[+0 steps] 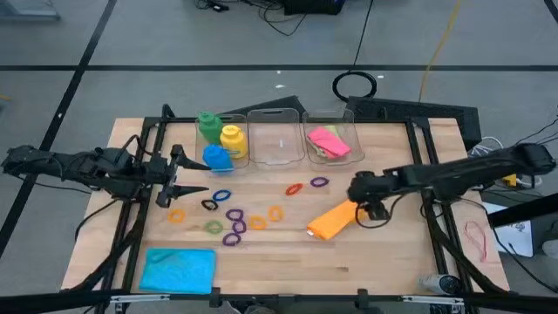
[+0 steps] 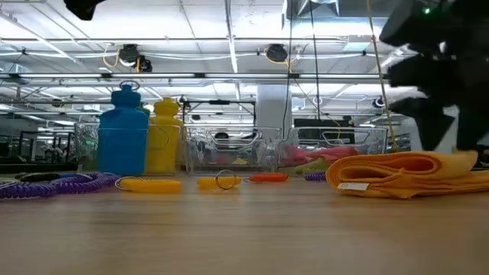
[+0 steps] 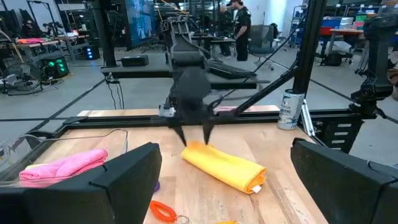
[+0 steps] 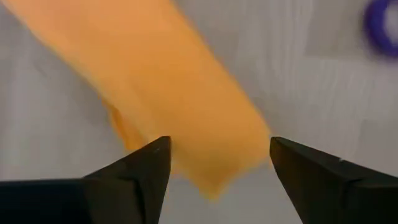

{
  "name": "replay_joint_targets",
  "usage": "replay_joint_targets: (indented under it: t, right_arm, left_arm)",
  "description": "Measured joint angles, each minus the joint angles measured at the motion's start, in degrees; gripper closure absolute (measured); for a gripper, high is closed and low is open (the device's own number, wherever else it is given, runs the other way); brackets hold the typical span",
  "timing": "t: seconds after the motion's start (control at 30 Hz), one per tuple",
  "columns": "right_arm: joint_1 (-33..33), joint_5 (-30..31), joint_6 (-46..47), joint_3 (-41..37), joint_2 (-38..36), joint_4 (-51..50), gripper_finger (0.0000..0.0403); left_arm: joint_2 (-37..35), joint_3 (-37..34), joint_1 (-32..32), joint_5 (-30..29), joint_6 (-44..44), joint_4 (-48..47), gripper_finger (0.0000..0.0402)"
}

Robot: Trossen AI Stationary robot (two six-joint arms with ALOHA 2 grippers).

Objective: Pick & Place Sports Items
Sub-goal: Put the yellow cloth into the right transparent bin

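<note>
Two tools at work over one desk (image 1: 384,262): right tool (image 4: 214,163) poised above the near end of the orange cloth (image 1: 332,220), fingers spread wide with nothing between them; left tool (image 1: 171,186) parked near the left edge beside the bottles, fingers wide apart and empty as seen from its own wrist.

Probably the approach to a pick of the orange cloth. Best done by lowering straight down until both fingers straddle the folded bundle across its narrow width, then closing low enough to catch every layer, not just the top fold. Worth centring first: from the right wrist the cloth's end sits between the fingers but slightly off to one side. Risk of a loose layer unfolding on the lift if pinched too near the tip.

Orange cloth: soft, folded into a long flat roll, small white tag at one end, lying diagonally right of centre. Pink cloth (image 1: 329,141) already inside the rightmost clear bin (image 1: 350,131); blue cloth (image 1: 179,269) flat near the front left corner. Green bottle (image 1: 207,125), yellow bottle (image 1: 231,139) and blue bottle (image 1: 217,157) smooth hard plastic, clustered at the back left. Small coiled rings (image 1: 234,215), thin and springy, scattered mid-desk.
</note>
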Motion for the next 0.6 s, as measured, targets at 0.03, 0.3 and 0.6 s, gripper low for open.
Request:
replay_joint_targets:
  t: [0.03, 0.3, 0.6]
  right_arm:
    - [-0.1, 0.0, -0.8, -0.3, 0.3, -0.9, 0.0205]
    - [5.2, 0.3, -6.3, -1.6, 0.5, -1.9, 0.0227]
    - [8.8, 10.7, -10.3, -1.6, 0.5, -0.1, 0.0279]
  left_arm:
    - [0.0, 0.0, 0.0, 0.0, 0.0, 0.0, 0.0105]
    - [0.0, 0.0, 0.0, 0.0, 0.0, 0.0, 0.0105]
    - [0.0, 0.0, 0.0, 0.0, 0.0, 0.0, 0.0105]
